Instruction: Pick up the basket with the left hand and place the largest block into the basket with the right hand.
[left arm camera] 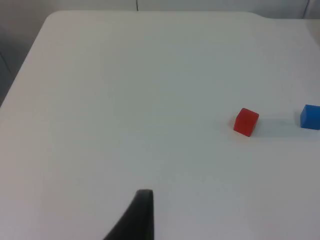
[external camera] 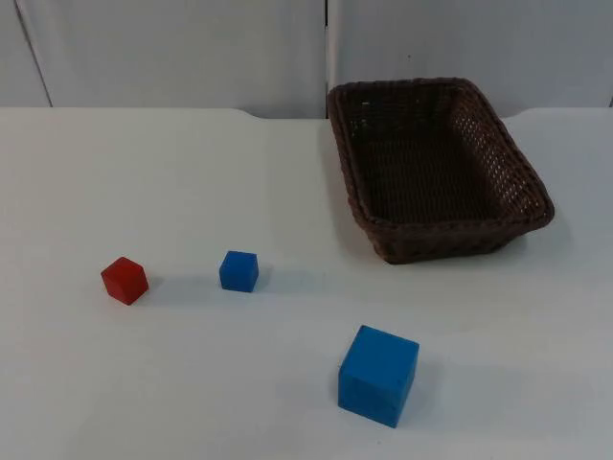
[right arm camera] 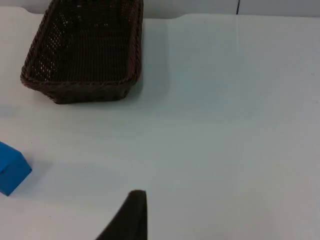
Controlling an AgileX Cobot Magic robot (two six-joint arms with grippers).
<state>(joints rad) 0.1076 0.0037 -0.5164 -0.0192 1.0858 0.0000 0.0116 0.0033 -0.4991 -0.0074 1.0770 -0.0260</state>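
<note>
A dark brown woven basket (external camera: 450, 240) stands empty at the back right of the white table, and its wall (right arm camera: 85, 91) appears in the right wrist view. The large blue block (external camera: 378, 376) sits near the front, in front of the basket. A small blue block (external camera: 238, 271) and a small red block (external camera: 124, 280) lie side by side at the left. My left gripper (left arm camera: 137, 217) waits above bare table, well away from the red block (left arm camera: 246, 122) and small blue block (left arm camera: 311, 117). My right gripper (right arm camera: 127, 215) waits over bare table, apart from the large blue block (right arm camera: 10, 167).
A grey partition wall (external camera: 172, 48) closes off the table's far edge behind the basket. White table top (external camera: 144, 172) stretches between the blocks and the wall.
</note>
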